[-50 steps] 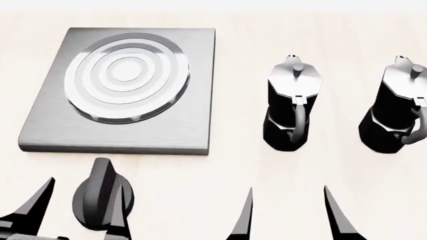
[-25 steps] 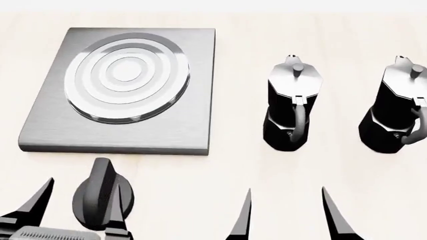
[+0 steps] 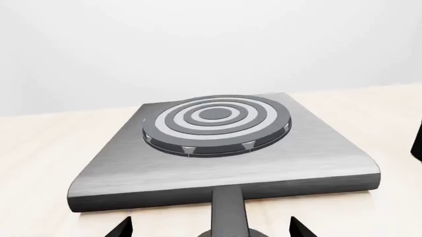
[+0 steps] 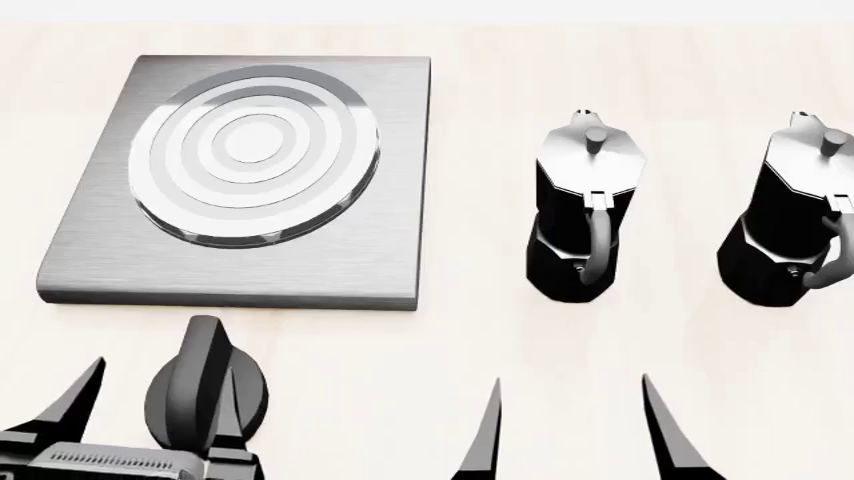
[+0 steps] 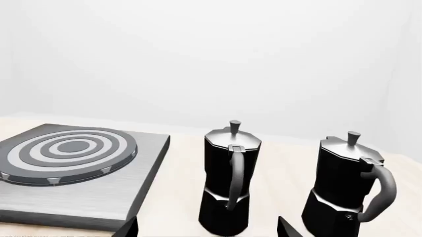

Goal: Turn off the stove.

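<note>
The stove is a brushed-grey square plate with a ringed round burner, at the table's left. Its black ridged knob stands apart, in front of the plate, with its bar pointing toward the plate. My left gripper is open, one finger on each side of the knob, not closed on it. In the left wrist view the knob's bar rises midway between the left gripper's fingertips, with the plate beyond. My right gripper is open and empty in front of the nearer moka pot.
Two black-and-silver moka pots stand right of the stove, one in the middle and one at the right edge. Both show in the right wrist view, the near one ahead of the right gripper, the other beside it.
My left gripper has moved a little forward around the knob, and more of its body shows at the head view's bottom. My right gripper has drifted slightly left. The knob looks unchanged.
</note>
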You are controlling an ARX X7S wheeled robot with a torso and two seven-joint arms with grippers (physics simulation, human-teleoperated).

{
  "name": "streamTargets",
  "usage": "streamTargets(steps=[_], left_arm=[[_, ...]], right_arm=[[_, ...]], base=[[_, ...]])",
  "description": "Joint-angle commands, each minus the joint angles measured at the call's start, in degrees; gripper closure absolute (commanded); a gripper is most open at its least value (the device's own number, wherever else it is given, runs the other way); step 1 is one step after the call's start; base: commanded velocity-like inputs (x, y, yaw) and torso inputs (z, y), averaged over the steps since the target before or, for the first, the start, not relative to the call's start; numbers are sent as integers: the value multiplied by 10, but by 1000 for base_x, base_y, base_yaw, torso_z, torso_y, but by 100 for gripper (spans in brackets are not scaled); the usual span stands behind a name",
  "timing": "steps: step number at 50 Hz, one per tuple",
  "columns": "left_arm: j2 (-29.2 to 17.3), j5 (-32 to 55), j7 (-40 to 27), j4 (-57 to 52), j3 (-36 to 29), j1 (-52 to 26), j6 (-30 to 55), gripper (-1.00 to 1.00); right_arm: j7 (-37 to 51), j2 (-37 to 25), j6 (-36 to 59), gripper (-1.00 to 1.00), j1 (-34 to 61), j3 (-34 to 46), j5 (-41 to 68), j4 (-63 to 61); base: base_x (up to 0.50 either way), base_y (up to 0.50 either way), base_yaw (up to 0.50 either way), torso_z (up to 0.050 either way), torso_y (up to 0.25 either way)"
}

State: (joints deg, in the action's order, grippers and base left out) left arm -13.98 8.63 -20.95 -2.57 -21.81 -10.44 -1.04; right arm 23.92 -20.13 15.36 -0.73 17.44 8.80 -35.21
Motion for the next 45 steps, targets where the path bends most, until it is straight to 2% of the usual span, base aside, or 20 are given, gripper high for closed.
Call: streamTargets(steps=[1, 45], left_arm=[[3, 0, 0, 29, -2, -13, -4, -100], [2, 6, -11, 99, 1, -32, -24, -100]], right_arm=[[0, -1, 0, -100, 1, 2, 2, 1], [6, -9, -2, -100, 1, 6, 6, -2]], base=[[0, 0, 0, 0, 0], [0, 0, 0, 0, 0]])
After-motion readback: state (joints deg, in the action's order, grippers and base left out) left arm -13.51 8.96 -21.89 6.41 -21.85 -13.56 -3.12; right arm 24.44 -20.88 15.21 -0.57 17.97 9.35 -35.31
